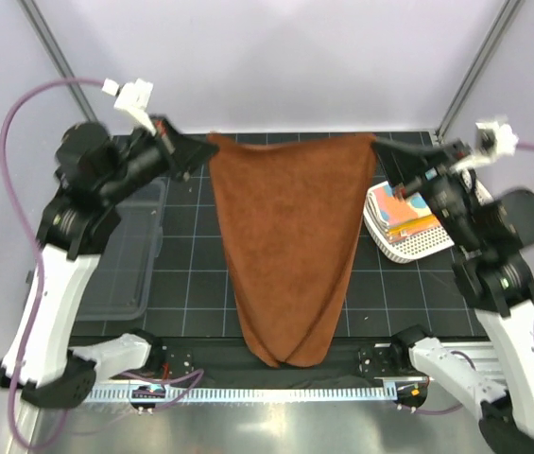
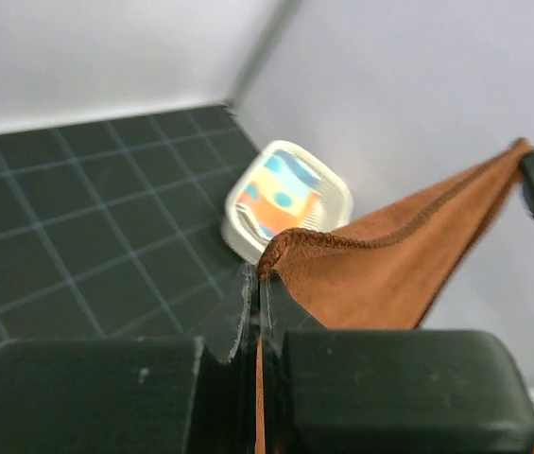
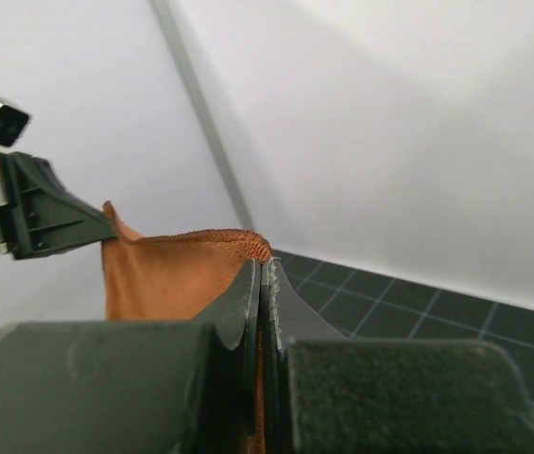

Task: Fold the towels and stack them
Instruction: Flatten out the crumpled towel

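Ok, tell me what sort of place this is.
Probably a robot lab test cell, not a home: plain white walls, metal frame posts, a black gridded mat, and the left arm and right arm bolted at its edge, stretching a rust-brown towel between them.

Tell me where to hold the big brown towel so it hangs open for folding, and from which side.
Pinch its two top hemmed corners, each from its outer side. The left gripper and right gripper are shut on those corners of the brown towel now: the top edge runs nearly straight between them and the rest hangs down, narrowing toward its bottom.
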Available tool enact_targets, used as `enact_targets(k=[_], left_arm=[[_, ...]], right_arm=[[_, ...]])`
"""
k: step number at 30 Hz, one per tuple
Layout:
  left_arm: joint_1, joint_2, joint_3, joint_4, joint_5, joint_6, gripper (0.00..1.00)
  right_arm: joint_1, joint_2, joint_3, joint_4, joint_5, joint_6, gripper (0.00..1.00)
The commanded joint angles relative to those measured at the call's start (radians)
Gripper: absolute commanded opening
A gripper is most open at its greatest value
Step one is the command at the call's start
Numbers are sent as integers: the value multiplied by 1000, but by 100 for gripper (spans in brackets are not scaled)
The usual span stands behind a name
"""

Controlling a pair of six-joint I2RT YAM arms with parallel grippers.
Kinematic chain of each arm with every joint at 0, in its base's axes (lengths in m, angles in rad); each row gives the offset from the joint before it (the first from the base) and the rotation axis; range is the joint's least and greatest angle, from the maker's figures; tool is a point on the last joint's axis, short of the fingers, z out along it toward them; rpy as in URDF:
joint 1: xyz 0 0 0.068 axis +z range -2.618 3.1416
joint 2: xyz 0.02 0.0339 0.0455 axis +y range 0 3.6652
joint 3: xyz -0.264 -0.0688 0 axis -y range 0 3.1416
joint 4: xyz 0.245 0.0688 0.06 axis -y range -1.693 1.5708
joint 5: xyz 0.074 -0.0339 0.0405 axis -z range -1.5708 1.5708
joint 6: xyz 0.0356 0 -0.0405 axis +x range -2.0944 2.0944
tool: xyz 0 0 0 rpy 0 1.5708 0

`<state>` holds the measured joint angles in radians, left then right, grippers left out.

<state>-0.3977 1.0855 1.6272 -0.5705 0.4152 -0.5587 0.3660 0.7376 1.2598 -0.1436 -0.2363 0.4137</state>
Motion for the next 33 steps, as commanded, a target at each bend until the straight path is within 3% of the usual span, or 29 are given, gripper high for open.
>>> enact_targets(k=[1,7,11,16,20,25,33], left_arm=[[5,163,114,-65,-218,94,0],[108,491,204,-14,-230,108,0],[200,738,224,133,-83,56,0],[247,1106,492,159,19,63,0],[266,1243,638,159,24,69,0],[281,1292,655,178,-42,78,1],[300,1393,654,241,-52,76,2]], right_arm=[[1,182,81,49,169,-149,1],[-58,531,93,223,89,-161,1],[-143,794,99,427,-9,-93,1],[-199,1159,295,512,-144,-49,1],[-213,1383,537,497,-264,5,1],[-211,1563,714,444,-278,65,1],[-210,1675,694,565,-196,142,1]])
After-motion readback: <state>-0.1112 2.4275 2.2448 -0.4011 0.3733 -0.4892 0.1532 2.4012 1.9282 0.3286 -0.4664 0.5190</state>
